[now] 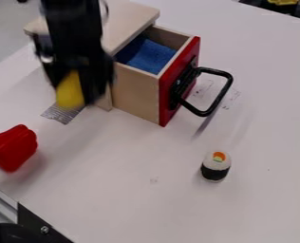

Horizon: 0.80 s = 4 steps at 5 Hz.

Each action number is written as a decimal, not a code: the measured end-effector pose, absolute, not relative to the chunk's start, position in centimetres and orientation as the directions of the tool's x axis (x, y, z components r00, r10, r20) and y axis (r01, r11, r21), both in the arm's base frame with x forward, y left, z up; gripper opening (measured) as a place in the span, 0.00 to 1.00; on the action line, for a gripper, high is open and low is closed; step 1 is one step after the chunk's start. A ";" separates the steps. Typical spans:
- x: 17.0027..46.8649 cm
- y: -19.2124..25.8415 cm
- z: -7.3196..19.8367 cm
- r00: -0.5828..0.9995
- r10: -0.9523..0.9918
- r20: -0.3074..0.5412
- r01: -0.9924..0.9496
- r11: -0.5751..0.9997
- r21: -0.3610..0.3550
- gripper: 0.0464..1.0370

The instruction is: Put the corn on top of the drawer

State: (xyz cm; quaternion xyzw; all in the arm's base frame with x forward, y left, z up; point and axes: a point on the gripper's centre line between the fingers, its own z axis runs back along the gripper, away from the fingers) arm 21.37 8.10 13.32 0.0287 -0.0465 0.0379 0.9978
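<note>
The white table [127,194] takes up most of what I can see. Toward its upper left stands the wooden box [130,16], flat-topped. The black arm [70,16] comes down from the top edge, crossing in front of the box's left part, and its gripper [78,97] hangs beside the box's near side, pointing down. The drawer [181,71] is pulled out toward the right, its front painted red, with a black loop handle [223,94] sticking out from it. A red pepper [14,148] lies at the left edge, its green stem toward the border. Inside the drawer there's a blue cloth [149,54].

The corn [69,92], yellow, is clamped between the gripper's fingers, so it's in the grasp and off the box's top; how high it hangs I can't tell. Just below it in the view, a silvery patch [62,114] lies flat on the table. The sushi [216,166] stands upright right of the middle, nearer me than the handle, white above and black below, orange and green on top.
</note>
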 end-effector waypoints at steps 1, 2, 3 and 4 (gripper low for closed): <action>24.5 11.1 15.1 0.994 0.066 0.087 -0.070 0.996 0.047 0.59; 27.5 13.2 14.9 0.995 0.030 0.092 -0.033 0.999 0.031 0.59; 29.0 15.0 13.8 0.996 -0.001 0.085 -0.001 1.000 0.022 0.59; 29.2 16.2 11.8 0.998 -0.010 0.060 0.010 1.000 -0.010 0.59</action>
